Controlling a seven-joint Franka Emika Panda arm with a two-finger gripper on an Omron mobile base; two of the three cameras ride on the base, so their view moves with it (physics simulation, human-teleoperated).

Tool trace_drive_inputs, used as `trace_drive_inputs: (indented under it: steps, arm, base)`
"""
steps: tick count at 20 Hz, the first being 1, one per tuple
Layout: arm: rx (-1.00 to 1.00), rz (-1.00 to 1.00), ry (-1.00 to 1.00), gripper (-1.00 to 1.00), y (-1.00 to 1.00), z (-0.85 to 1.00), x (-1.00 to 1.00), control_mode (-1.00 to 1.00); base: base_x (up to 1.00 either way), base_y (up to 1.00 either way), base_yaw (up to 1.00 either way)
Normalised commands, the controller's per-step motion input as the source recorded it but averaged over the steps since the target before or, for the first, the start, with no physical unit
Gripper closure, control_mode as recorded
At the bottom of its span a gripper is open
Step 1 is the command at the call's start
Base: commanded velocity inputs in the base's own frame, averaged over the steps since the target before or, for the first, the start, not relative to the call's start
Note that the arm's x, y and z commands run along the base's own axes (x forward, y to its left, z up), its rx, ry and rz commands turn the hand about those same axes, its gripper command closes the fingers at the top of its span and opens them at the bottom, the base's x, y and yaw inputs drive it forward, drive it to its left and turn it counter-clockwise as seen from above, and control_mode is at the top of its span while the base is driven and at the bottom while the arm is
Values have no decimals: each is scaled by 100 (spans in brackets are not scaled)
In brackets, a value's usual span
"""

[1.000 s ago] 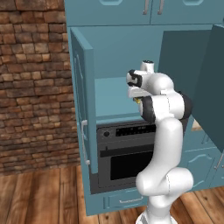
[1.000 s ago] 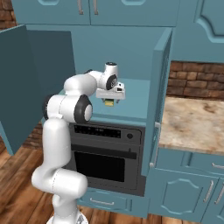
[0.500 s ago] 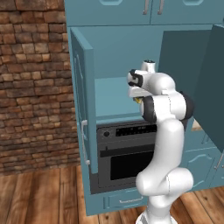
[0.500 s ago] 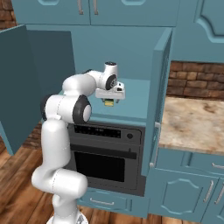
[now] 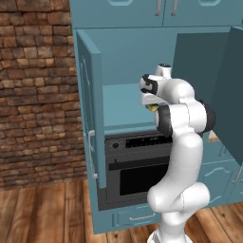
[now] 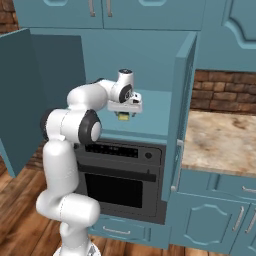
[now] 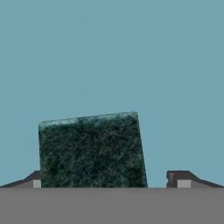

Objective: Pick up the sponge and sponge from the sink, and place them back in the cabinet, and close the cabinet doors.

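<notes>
My gripper (image 7: 108,181) hangs over the shelf of the teal cabinet (image 5: 121,107), jaws open. A sponge (image 7: 92,151) lies between the fingers with its dark green face toward the hand camera. It sits against the left fingertip (image 7: 37,180), with a clear gap to the right one. From the base it shows as a yellow bit (image 6: 122,116) under the gripper (image 6: 123,113), just above the shelf (image 6: 152,112). Both cabinet doors (image 5: 90,118) (image 5: 209,80) stand wide open. The sink is out of view.
A black oven (image 6: 120,175) sits under the shelf. The open doors (image 6: 30,95) (image 6: 180,110) flank the arm on both sides. A brick wall (image 5: 33,95) is left of the cabinet. A marble counter (image 6: 220,140) is to its right.
</notes>
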Motion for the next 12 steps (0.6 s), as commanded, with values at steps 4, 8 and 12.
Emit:
trace_drive_inputs:
  steps: [4,8,12]
  arm:
    - [0,2,-6,-100,0,3,-20,-100]
    - [0,11,-2,-100,1,9,-12,-100]
    - [0,3,0,-100,5,0,18,-100]
  base:
    - [0,0,0]
    - [0,0,0]
    - [0,0,0]
